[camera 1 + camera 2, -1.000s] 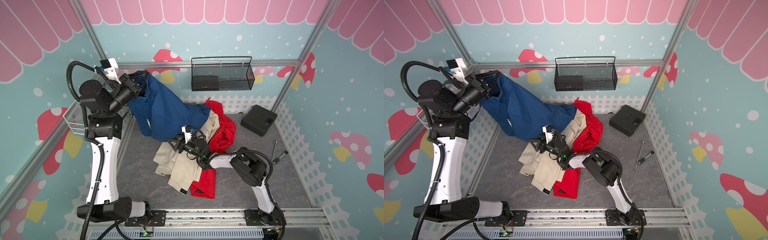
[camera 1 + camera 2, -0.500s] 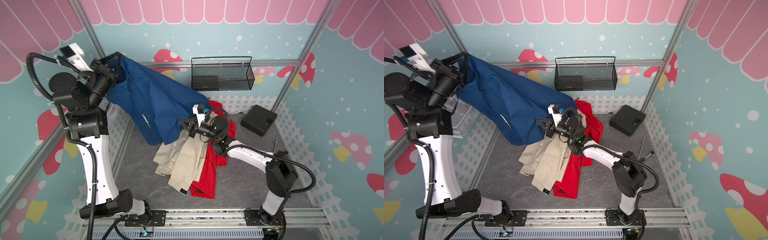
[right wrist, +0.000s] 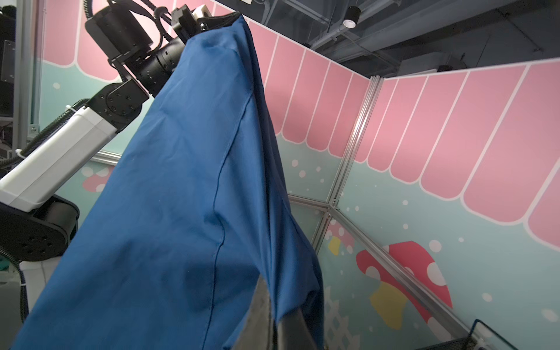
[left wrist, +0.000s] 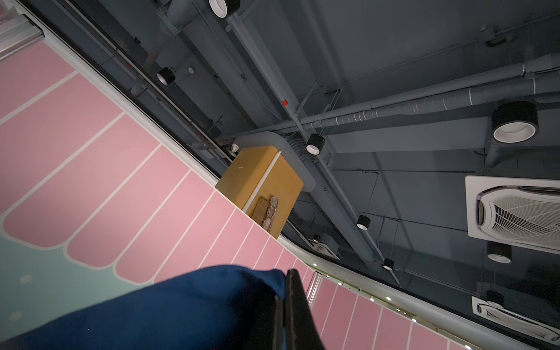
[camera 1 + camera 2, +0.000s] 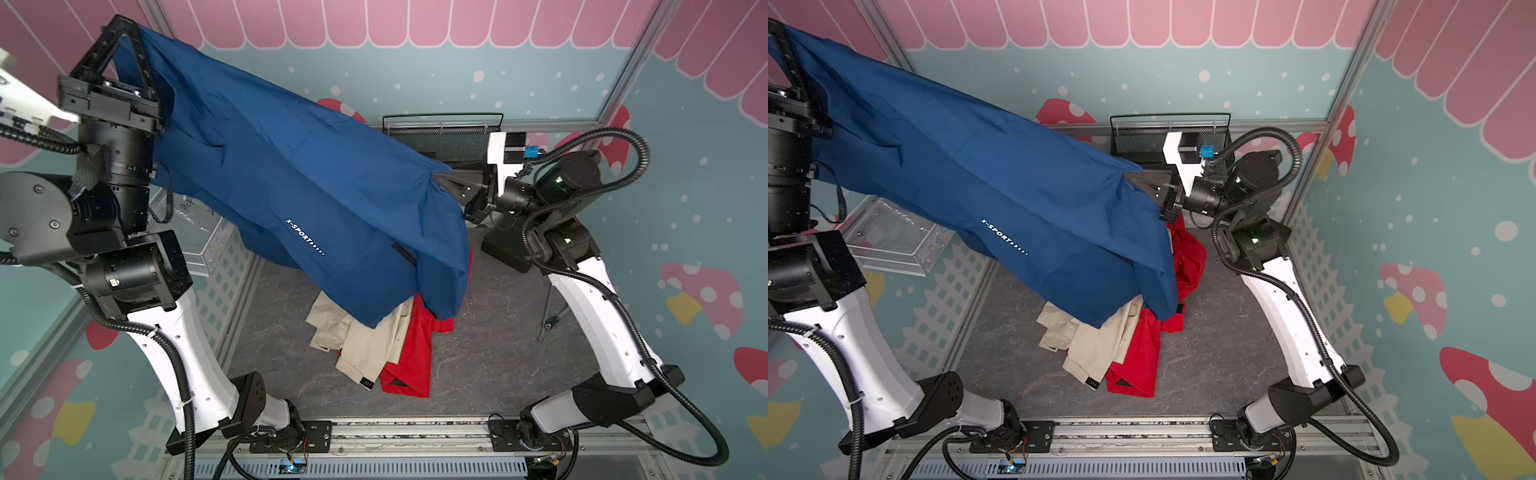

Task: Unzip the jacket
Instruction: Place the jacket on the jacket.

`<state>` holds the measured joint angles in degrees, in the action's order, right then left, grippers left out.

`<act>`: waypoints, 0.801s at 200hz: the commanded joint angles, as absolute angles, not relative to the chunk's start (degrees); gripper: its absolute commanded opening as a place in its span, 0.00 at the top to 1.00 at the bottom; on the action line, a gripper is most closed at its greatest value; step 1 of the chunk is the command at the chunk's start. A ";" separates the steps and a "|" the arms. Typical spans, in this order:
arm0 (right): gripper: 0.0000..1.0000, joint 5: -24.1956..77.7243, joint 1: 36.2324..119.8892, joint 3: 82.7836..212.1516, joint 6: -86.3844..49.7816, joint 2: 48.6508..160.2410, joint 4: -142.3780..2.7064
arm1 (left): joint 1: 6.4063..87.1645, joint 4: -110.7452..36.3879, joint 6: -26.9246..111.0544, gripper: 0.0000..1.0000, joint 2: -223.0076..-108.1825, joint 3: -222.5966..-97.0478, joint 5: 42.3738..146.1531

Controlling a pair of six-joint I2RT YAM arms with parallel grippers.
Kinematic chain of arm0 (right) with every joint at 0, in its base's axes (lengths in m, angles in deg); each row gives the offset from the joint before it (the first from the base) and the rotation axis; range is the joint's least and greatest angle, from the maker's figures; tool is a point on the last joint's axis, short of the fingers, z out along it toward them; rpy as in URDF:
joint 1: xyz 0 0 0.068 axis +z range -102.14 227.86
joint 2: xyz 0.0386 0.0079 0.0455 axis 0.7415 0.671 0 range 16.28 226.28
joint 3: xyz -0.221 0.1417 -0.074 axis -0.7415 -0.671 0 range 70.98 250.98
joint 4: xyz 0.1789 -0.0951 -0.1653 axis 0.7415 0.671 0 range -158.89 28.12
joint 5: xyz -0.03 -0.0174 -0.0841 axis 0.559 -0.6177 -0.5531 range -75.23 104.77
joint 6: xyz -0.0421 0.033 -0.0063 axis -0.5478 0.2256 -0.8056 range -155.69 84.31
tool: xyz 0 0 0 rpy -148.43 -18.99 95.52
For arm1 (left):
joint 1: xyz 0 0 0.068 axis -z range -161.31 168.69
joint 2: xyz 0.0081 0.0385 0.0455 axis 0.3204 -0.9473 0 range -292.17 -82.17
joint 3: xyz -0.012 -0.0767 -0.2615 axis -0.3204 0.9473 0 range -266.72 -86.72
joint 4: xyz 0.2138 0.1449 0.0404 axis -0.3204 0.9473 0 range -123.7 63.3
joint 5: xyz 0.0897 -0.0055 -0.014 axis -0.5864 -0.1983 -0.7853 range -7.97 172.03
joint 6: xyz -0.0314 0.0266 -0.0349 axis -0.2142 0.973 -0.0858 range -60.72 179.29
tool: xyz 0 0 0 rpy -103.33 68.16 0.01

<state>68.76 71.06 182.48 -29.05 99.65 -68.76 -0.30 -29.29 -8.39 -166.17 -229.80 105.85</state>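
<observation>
We see the blue jacket [image 5: 316, 195] stretched in the air between our two arms, above the grey floor [image 5: 478, 361]. Our left gripper [image 5: 124, 23] is high near the back-left corner, its fingers pressed together on one edge of the jacket. In the left wrist view the cloth is pinched at the fingers [image 4: 295, 306] and drapes away to one side. Our right gripper [image 5: 437, 178] sits lower, clamped on the opposite edge, with cloth folding over its fingers [image 3: 259, 318]. From there the jacket hangs down over the beige garment [image 5: 365, 345] and red garment [image 5: 415, 357]; we cannot tell whether it touches them.
</observation>
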 commanded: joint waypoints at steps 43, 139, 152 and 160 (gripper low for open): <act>1.00 67.80 68.78 180.21 -37.37 91.43 -55.71 | -1.39 -37.12 -9.22 1.00 -162.67 -232.55 95.45; 1.00 53.35 63.74 172.99 -34.51 107.68 -50.65 | 19.74 -26.39 -1.15 1.00 -191.67 -239.54 104.83; 1.00 51.96 61.57 169.68 -32.77 110.24 -52.46 | 22.40 -21.83 4.16 1.00 -196.41 -239.39 103.65; 1.00 51.16 60.16 168.09 -31.74 111.98 -53.41 | 23.43 -19.51 7.11 1.00 -199.28 -239.17 102.74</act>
<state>56.02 64.09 172.49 -34.45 107.92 -54.82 19.72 -28.90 -4.13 -192.64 -239.62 107.49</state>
